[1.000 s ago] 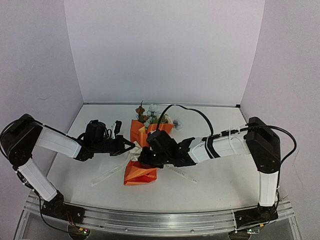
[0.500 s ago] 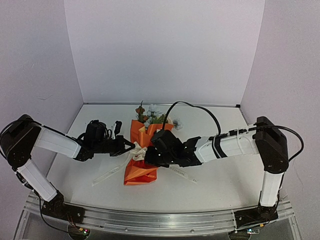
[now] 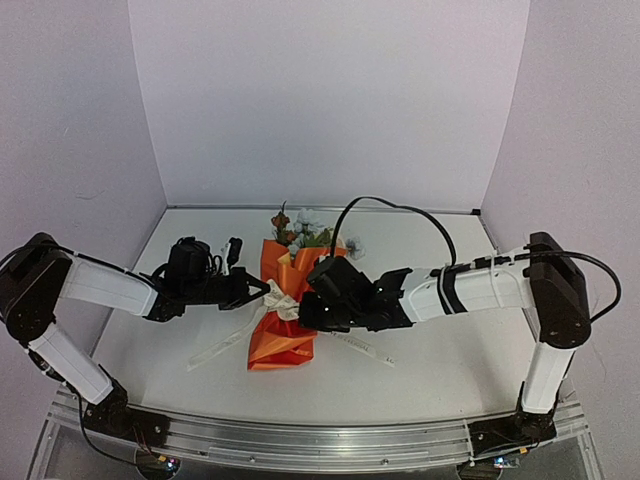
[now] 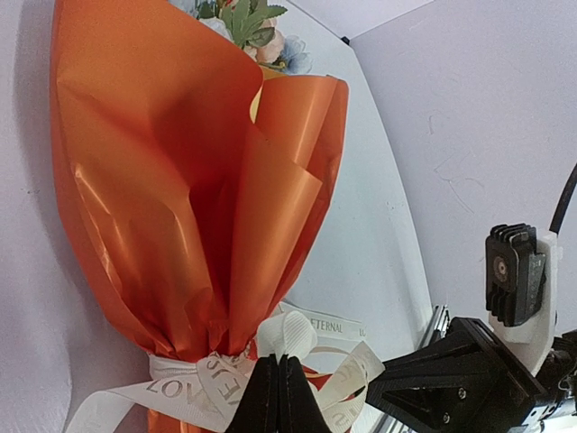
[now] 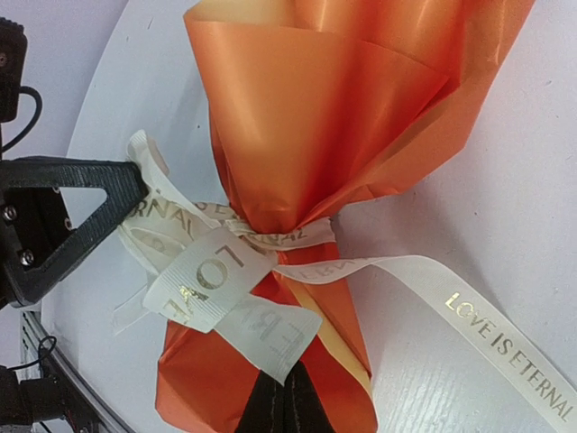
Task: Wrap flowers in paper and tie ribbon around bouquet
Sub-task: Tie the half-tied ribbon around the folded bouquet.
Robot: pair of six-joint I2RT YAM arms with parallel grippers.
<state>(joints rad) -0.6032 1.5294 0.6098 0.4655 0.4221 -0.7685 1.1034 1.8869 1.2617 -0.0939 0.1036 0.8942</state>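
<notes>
The black two-finger left gripper (image 3: 262, 291) reaches in from the left, level with the table, its tips right at the narrow waist of the bouquet (image 3: 283, 268). Its jaws are pressed together, and in the left wrist view they pinch a loop of the narrow cream fabric ribbon (image 4: 290, 336) with gold lettering. A loose tail of this ribbon trails towards the near left across the white tabletop (image 3: 440, 360).

The bouquet lies flat at the middle of the table, between the two grippers, with its heads pointing at the far wall. Its wrap is a creased sheet of bright orange paper (image 3: 278, 345), gathered tight where the ribbon goes round it and flaring out again at the near end. The paper's yellow inner face shows at a fold. From the far, open mouth of the wrap poke the artificial flowers (image 3: 300, 231), pale blue, peach-pink and rust with green leaves.

The black right gripper (image 3: 305, 312) comes in from the right and sits against the waist on that side. Its jaws are clamped too, and the right wrist view shows a short ribbon end running into the tips. A second tail, reading "LOVE IS ETERNAL", lies to the near right on the table.
</notes>
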